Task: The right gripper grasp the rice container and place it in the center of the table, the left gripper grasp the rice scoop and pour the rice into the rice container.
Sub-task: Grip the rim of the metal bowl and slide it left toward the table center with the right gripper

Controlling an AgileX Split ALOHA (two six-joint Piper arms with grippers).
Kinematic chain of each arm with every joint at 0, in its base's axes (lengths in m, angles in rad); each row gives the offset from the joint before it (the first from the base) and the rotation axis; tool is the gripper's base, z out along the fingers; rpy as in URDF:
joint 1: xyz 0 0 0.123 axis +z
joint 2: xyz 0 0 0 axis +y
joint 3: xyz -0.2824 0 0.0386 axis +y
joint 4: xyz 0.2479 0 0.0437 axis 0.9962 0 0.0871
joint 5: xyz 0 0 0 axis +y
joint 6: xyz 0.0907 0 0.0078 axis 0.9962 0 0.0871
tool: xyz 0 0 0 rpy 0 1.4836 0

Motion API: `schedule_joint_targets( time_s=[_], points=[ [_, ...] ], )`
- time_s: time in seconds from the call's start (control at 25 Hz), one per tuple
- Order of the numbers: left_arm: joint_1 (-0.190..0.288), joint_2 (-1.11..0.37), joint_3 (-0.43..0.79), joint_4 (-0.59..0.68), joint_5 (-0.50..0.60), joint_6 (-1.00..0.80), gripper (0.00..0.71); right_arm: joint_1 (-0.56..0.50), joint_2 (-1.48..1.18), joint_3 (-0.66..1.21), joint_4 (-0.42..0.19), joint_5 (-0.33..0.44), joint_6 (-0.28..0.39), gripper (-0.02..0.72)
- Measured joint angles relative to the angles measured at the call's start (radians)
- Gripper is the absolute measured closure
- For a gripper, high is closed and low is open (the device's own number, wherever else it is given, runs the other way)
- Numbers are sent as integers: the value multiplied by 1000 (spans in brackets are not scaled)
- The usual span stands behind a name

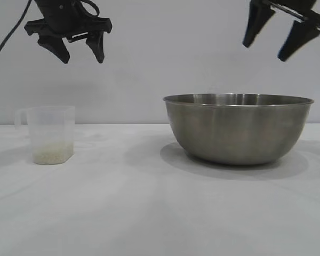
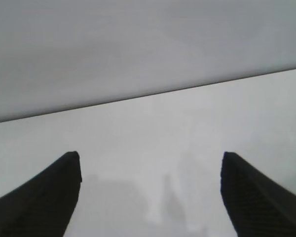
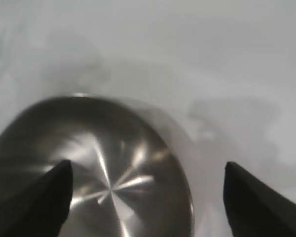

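- Left gripper (image 1: pixel 79 52), black claw with tapering fingers: you have it hanging high over the left of the plain white table (image 1: pixel 149 213), fingers spread, holding nothing; its own camera shows only bare tabletop.
- Rice scoop (image 1: pixel 50 134), small frosted plastic measuring cup with a side handle: upright below that claw, untouched, a shallow layer of off-white rice (image 1: pixel 52 154) in its bottom.
- Rice container (image 1: pixel 238 128), large brushed-steel round bowl with a thin rolled rim: standing right of centre, well apart from the cup, empty inside (the right wrist view looks straight into it).
- Right gripper (image 1: pixel 277 36), identical black claw: above the bowl's right side, tilted, fingers wide apart, gripping nothing.
- Step in hand, by my reading: grasping the bowl. You next need to lower this claw astride the rim, one finger inside, one outside, then close.
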Motion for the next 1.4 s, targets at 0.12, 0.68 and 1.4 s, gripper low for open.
schedule_joint_targets(
  time_s=[0.12, 0.68, 1.4],
  points=[
    [0, 0, 0, 0, 0, 0, 151, 0, 7, 0, -22, 2, 20, 113],
    [0, 0, 0, 0, 0, 2, 151, 0, 116, 77, -35, -1, 40, 113],
    [0, 0, 0, 0, 0, 2, 151, 2, 134, 90, 0, -4, 26, 703]
  ],
)
